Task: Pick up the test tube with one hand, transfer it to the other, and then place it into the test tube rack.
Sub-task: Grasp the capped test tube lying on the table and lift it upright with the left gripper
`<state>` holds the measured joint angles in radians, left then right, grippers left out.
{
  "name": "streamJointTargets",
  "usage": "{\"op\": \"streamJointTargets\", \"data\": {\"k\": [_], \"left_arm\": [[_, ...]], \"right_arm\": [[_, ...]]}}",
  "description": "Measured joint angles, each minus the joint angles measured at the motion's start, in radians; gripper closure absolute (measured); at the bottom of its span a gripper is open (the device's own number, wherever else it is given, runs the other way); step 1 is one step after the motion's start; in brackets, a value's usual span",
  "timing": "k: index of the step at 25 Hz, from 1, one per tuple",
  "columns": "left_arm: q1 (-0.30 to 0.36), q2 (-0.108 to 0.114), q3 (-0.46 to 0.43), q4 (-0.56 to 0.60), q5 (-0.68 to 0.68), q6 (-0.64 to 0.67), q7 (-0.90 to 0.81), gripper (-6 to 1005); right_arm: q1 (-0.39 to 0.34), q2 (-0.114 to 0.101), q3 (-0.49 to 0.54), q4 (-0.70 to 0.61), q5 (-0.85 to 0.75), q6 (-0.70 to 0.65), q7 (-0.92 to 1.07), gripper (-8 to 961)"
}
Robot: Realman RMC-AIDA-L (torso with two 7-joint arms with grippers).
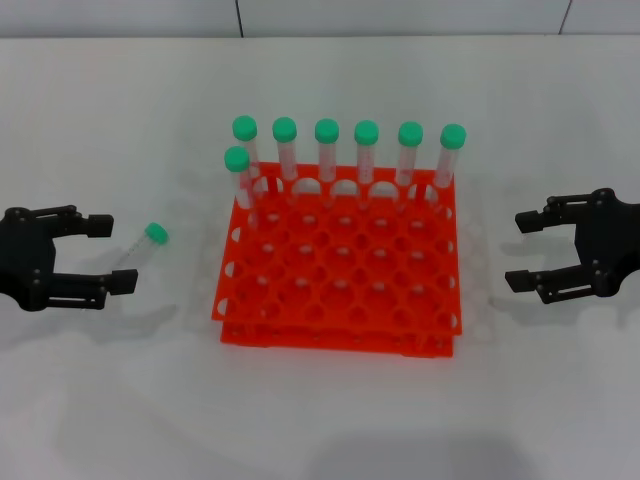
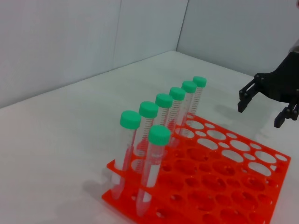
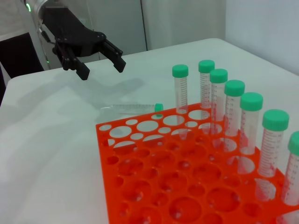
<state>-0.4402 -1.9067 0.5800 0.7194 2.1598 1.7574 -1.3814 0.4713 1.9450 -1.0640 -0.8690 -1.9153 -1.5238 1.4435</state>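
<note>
Partly faint: test tube by left pincer.

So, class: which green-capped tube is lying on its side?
The test tube on the table beside the left end effector; the others stand upright in the test tube rack.
</note>
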Motion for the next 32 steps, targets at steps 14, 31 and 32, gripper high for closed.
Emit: {"op": "streamJointTargets", "data": {"k": [14, 31, 32], "left_arm": [[-0.003, 0.0, 0.003, 0.0, 0.01, 0.03, -0.004, 120], [-0.017, 0.006, 0.113, 0.255, 0.068, 0.142, -0.516, 121], [-0.026, 0.008, 0.122, 0.273, 0.092, 0.15, -0.564, 121]], "right_arm": [[0.008, 0.0, -0.009, 0.01, -0.003, 0.001, -0.005, 176], [-0.001, 0.001, -0.01, 0.009, -0.004, 0.005, -0.024, 177], [-0.001, 0.001, -0.01, 0.008, -0.004, 0.005, -0.024, 177]]}}
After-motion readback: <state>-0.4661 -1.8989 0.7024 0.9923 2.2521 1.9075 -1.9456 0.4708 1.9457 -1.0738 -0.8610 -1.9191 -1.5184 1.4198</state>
